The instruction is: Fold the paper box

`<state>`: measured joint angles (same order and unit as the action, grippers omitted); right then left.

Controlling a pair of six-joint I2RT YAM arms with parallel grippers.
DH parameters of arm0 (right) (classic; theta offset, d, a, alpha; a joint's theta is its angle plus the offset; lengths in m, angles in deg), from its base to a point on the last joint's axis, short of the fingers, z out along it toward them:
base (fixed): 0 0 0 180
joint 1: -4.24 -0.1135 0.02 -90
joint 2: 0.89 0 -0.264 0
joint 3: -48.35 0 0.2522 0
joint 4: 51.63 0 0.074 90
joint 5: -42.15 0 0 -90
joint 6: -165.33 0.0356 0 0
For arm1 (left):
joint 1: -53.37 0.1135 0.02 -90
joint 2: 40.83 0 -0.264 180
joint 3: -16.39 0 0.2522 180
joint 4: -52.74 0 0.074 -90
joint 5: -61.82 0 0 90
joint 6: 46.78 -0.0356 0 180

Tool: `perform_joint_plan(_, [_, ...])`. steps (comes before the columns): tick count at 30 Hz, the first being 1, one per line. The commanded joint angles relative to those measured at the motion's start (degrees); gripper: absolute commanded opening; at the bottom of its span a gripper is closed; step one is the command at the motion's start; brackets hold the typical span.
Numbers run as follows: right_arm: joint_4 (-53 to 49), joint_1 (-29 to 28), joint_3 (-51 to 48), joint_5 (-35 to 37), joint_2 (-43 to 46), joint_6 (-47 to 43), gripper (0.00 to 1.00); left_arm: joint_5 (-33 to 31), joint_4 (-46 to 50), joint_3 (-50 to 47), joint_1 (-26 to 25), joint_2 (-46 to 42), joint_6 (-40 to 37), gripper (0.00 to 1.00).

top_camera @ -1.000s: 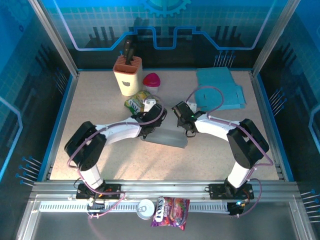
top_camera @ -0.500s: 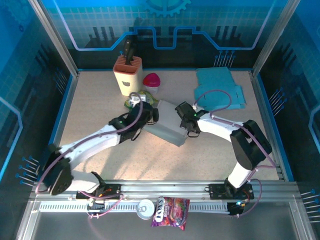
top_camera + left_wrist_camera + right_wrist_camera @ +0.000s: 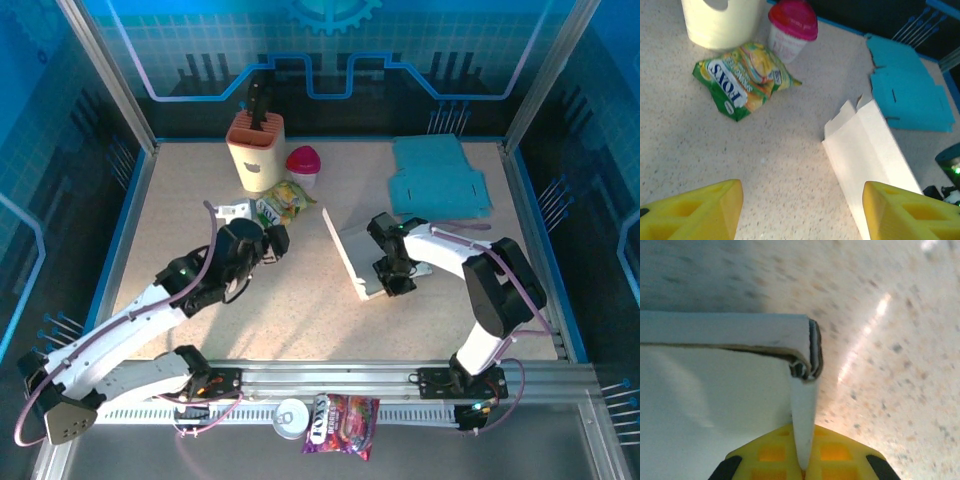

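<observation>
The white paper box (image 3: 355, 255) lies open on its base right of the table's middle, long side running near to far. My right gripper (image 3: 394, 280) is shut on a flap at its near right corner. In the right wrist view the yellow fingers (image 3: 775, 457) pinch the thin white flap (image 3: 804, 410) under a folded box corner. My left gripper (image 3: 272, 240) hangs open to the left of the box, apart from it. The left wrist view shows its yellow fingertips (image 3: 695, 212) wide apart over bare table, the box (image 3: 867, 145) to the right.
A cream knife block (image 3: 256, 150), a pink-lidded cup (image 3: 304, 162) and a green candy bag (image 3: 283, 200) sit at the back left. Flat blue cardboard sheets (image 3: 440, 180) lie at the back right. A can (image 3: 292, 415) and a snack bag (image 3: 342, 422) rest below the front rail.
My left gripper has let go of the box and drawn back to the left. The right gripper has swung the box from lying across the middle to lying open on its base further right.
</observation>
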<state>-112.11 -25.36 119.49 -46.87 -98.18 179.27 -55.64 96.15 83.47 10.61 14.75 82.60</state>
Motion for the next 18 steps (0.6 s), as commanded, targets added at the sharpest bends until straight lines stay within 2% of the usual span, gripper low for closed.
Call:
perform_joint_plan(1, [-2.5, -0.7, -2.1, -7.3, -1.7, 10.7, 0.00, 3.2, 3.3, -1.9, -1.6, 0.7, 1.6, 0.64])
perform_joint_plan(8, [6.3, -4.3, -8.7, -12.3, 0.8, 22.2, 0.00, 6.5, -0.4, -7.9, -3.4, 1.1, 2.2, 0.63])
perform_joint_plan(10, [5.9, -5.3, -8.3, -11.5, 1.7, 22.8, 0.11, 8.2, -2.2, -9.9, -3.4, 0.9, 2.5, 0.62])
perform_joint_plan(14, [6.8, -7.5, -9.4, -8.1, 6.3, 23.1, 0.49, 10.8, -5.1, -13.0, -3.6, 1.4, 3.5, 0.62])
perform_joint_plan(16, [6.5, -8.9, -9.2, -5.0, 9.4, 22.7, 0.59, 11.6, -6.1, -13.8, -3.7, 2.0, 3.6, 0.62])
perform_joint_plan(18, [5.9, -9.8, -8.7, -2.1, 12.9, 21.1, 0.63, 11.5, -7.0, -14.1, -3.9, 2.5, 3.7, 0.61])
